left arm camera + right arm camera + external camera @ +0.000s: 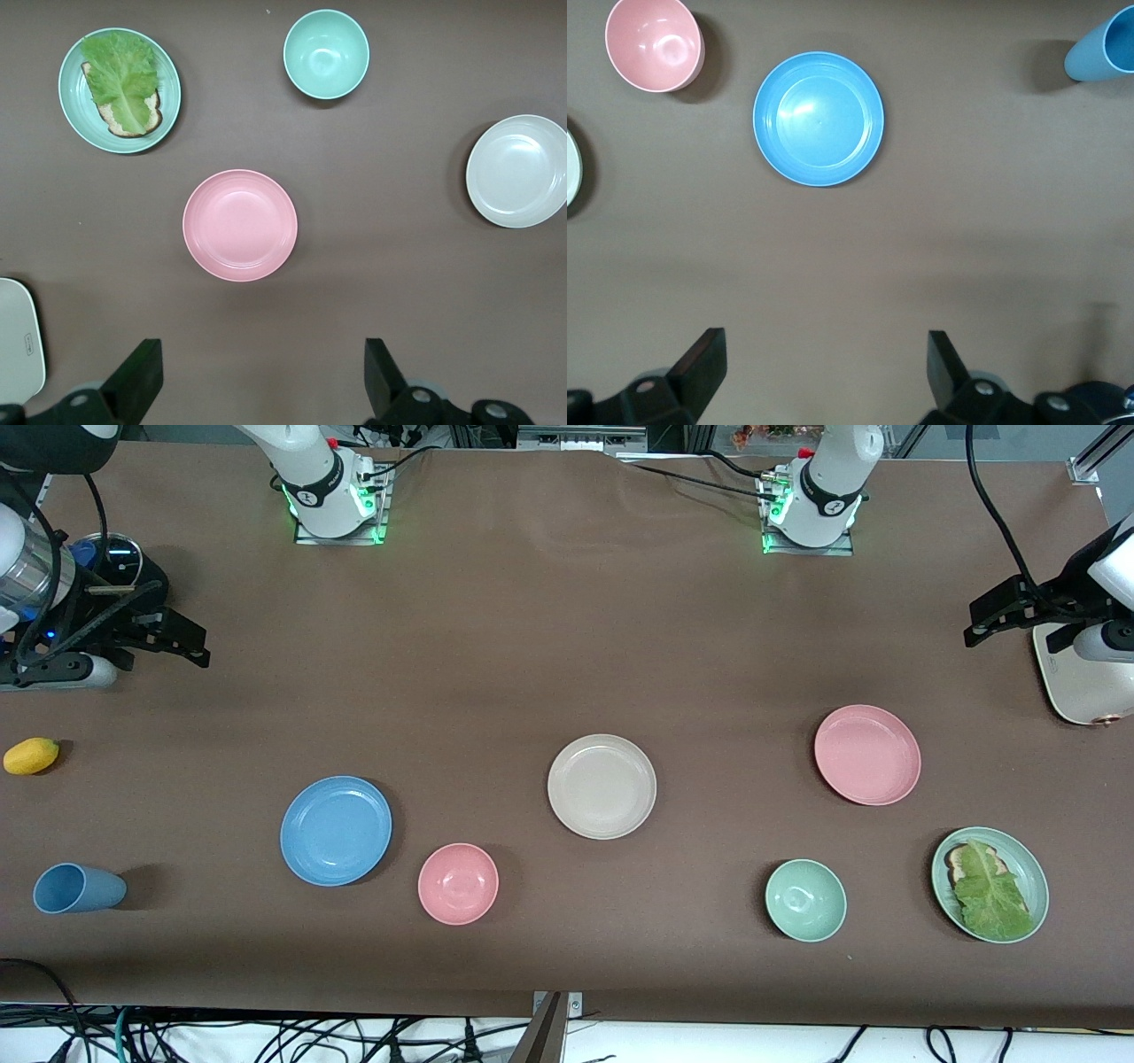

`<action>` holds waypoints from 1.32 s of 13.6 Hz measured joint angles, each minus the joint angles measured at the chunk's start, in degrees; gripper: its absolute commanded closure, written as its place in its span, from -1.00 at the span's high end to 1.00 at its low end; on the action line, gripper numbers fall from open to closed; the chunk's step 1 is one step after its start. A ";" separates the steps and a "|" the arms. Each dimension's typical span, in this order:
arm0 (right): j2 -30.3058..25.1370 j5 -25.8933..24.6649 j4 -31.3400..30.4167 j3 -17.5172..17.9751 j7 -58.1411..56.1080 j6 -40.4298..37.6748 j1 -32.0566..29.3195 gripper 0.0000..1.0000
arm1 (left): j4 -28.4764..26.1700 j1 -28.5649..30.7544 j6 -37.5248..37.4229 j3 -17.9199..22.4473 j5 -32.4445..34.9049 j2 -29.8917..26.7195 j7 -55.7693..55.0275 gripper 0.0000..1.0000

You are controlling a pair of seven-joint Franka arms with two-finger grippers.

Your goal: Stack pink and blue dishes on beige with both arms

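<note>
Both hands were held up in the air at the two ends of the desk (532, 646), nothing gripped. The left hand (257, 381) was held over bare desk near the cream toaster (1076, 682), fingers (137, 376) spread wide, as seen in the left wrist view. The right hand (824, 376) was held over bare desk at the right arm's end, fingers (700, 367) likewise spread wide.

The beige plate (601, 786) was seen mid-desk, lying flat. The pink plate (867, 755) was found toward the left arm's end, well apart from the beige one. The blue plate (336, 830) was found toward the right arm's end, slightly nearer the front camera than the beige plate. Nothing had been stacked yet.

Also noted: a pink bowl (458, 883) beside the blue plate, a green bowl (805, 900), and a green plate (1028, 864) carrying lettuce (992, 890) on bread. A blue cup (78, 888) was seen standing upright, with a lemon (31, 755) farther from the front camera than it.

Cut off or hidden: the toaster was clipped by the front view's edge and partly covered by the left arm. The bread was mostly covered by the lettuce. In the front view, both hands were only partly visible at the frame edges.
</note>
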 measured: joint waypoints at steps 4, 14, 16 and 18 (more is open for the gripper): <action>0.00 0.00 0.00 0.00 0.00 0.00 0.00 1.00 | 0.00 0.00 0.00 0.00 0.00 0.00 0.00 1.00; 0.02 0.00 0.00 -0.02 0.00 0.00 -0.01 1.00 | -0.01 1.16 0.40 -0.17 -0.22 4.89 -0.05 1.00; 0.04 0.00 0.00 -0.05 0.00 0.00 -0.01 1.00 | -0.06 1.01 2.56 -0.44 -0.25 8.57 -0.05 1.00; 0.04 0.00 0.00 -0.06 0.00 0.00 -0.01 1.00 | -0.04 1.00 4.13 -0.46 -0.25 12.48 -0.05 1.00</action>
